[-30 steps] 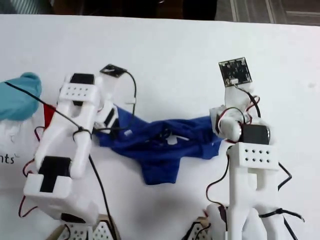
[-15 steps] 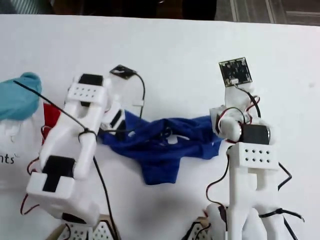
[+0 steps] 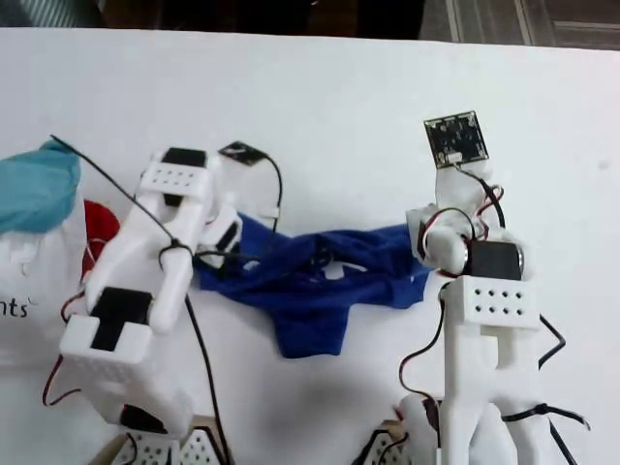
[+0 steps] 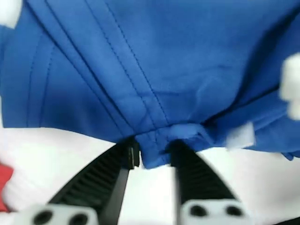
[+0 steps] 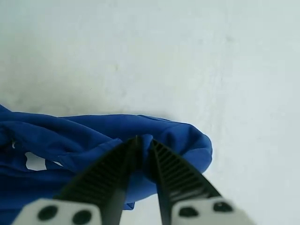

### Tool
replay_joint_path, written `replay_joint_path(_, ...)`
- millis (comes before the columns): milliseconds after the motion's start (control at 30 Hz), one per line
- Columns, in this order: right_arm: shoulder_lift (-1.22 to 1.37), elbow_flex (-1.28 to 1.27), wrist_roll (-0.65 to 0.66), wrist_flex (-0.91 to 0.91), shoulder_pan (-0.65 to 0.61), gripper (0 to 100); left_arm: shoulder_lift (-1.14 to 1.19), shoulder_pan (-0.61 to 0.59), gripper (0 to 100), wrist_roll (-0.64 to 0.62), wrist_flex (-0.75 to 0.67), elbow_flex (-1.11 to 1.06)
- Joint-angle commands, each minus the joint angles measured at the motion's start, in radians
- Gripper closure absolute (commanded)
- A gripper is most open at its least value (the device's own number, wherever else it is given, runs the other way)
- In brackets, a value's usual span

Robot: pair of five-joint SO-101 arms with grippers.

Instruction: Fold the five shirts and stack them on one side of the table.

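with the left gripper (image 4: pixel 153 152), pinching a hem fold of the blue shirt (image 4: pixel 140 70), black fingers (image 4: pixel 119 166) squeezed in on the cloth from both sides. same deal at the right gripper (image 5: pixel 144 144): clamped tight on a bunched corner at the shirt's other end, right down by the white table (image 3: pixel 339 87). from the high view, strung out rumpled between the two arms, lying on the tabletop, with one flap pointing back toward the arm bases. off past the left arm, at the table's left edge, a small pile: teal cloth (image 3: pixel 37 189) farthest back, red cloth (image 3: pixel 102 228) peeking out just beside the arm, white cloth (image 3: pixel 24 291) nearer the front. probably more shirts, hard to say with that much cut off at the edge. none of it touching the blue one.
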State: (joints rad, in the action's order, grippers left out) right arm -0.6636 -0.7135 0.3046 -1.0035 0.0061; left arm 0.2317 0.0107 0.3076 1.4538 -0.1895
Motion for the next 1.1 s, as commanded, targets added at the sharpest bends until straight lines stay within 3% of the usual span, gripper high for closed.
replay_joint_path(0, 0.002, 0.044, 0.006, 0.016, -0.002, 97.8, -0.008, 0.005, 97, 0.011, -0.003, 0.015)
replay_joint_path(267, 0.004, 0.044, 0.006, 0.022, -0.002, 97.8, -0.041, 0.002, 97, 0.012, 0.060, 0.016)
replay_joint_path(467, 0.005, 0.066, -0.021, 0.094, -0.010, 97.8, -0.302, 0.002, 97, 0.031, 0.063, 0.059)
replay_joint_path(900, 0.007, 0.700, -0.048, -0.082, -0.018, 97.8, -0.628, -0.077, 97, 0.060, 0.054, 0.329)
replay_joint_path(1067, 0.005, 0.899, 0.029, -0.128, -0.018, 97.8, -0.720, -0.087, 97, 0.060, 0.055, 0.366)
